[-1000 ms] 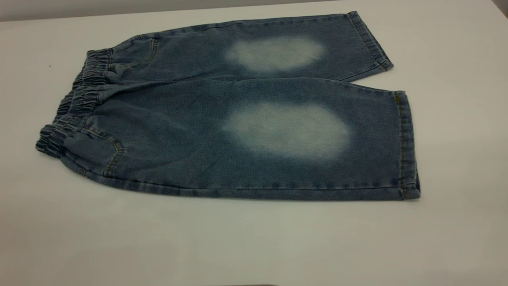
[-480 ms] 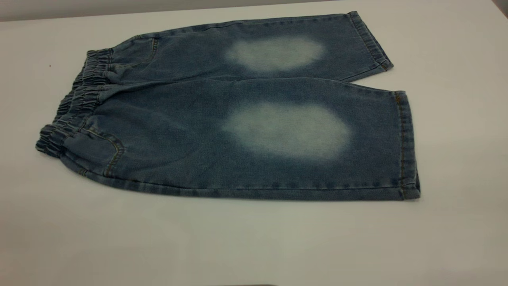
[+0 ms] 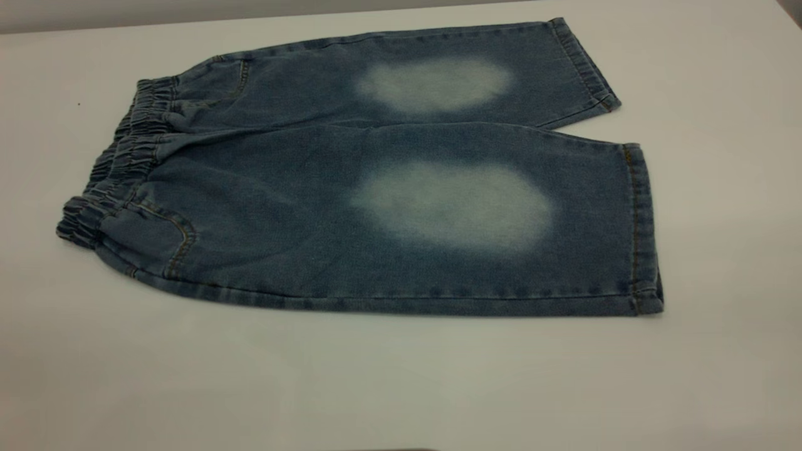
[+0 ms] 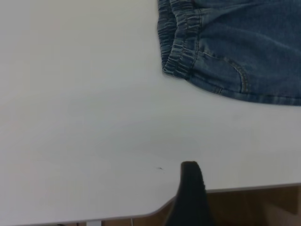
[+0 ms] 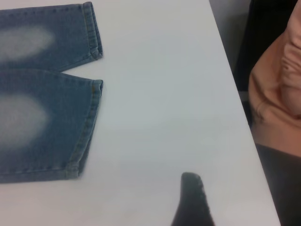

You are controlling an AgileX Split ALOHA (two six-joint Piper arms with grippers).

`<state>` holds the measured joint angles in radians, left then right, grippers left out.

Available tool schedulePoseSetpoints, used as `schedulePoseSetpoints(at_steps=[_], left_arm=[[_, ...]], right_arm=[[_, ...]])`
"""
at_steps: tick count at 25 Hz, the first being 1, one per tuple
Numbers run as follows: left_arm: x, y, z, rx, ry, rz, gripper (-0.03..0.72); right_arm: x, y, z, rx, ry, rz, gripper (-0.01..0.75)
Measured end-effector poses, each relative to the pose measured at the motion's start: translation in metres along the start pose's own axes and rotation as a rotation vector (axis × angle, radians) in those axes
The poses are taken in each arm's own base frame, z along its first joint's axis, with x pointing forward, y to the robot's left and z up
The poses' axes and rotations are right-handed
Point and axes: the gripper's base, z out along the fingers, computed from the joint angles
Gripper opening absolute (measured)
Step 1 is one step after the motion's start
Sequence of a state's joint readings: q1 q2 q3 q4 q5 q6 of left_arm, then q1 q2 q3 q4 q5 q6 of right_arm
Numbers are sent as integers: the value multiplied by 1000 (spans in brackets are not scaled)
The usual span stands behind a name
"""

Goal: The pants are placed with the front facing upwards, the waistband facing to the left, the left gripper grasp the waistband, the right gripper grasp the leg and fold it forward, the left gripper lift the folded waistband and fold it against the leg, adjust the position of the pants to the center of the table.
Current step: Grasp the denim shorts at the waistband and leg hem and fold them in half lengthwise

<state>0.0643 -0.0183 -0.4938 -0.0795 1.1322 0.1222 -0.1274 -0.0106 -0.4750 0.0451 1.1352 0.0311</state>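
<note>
Denim pants [image 3: 351, 181] flat on smooth table [image 3: 401, 376]; ruffled waistband [image 3: 119, 160] left.

- One pair of pants [image 3: 301, 207] lies on one table [image 3: 401, 376].
- The pants have two legs.
- Each leg has one pale patch on its front, so there are two pale patches.
- There is one waistband [image 3: 119, 163] along the left end of the pants.
- Two front pockets show near the waistband, one on each side.
- One black fingertip [image 4: 190, 195] of the left gripper shows in the left wrist view.
- One black fingertip [image 5: 193, 200] of the right gripper shows in the right wrist view.
- One person in an orange top [image 5: 277, 89] is beside the table edge.
</note>
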Motion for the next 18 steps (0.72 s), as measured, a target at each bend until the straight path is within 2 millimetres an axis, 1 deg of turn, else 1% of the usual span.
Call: schedulePoseSetpoints(at_steps=[6,9,12,14,16,18], left_arm=[[-1,0,1,3,7,-99,519],[-11,1,6,2,33,-158,519],[-29,3,12,1,71,-193,519],[-46,5,18,-1,97,-199,519],[-66,8,29,-2,138,-198,519],[-87,11,41,-3,173,-200,519]], right_arm=[[0,1,0,-6,1,3,438],[-1,3,2,-35,15,17,438],[-5,5,6,-48,46,28,438],[-15,5,8,-51,57,34,438],[-31,7,6,-59,38,40,438],[-53,9,4,-70,17,49,438]])
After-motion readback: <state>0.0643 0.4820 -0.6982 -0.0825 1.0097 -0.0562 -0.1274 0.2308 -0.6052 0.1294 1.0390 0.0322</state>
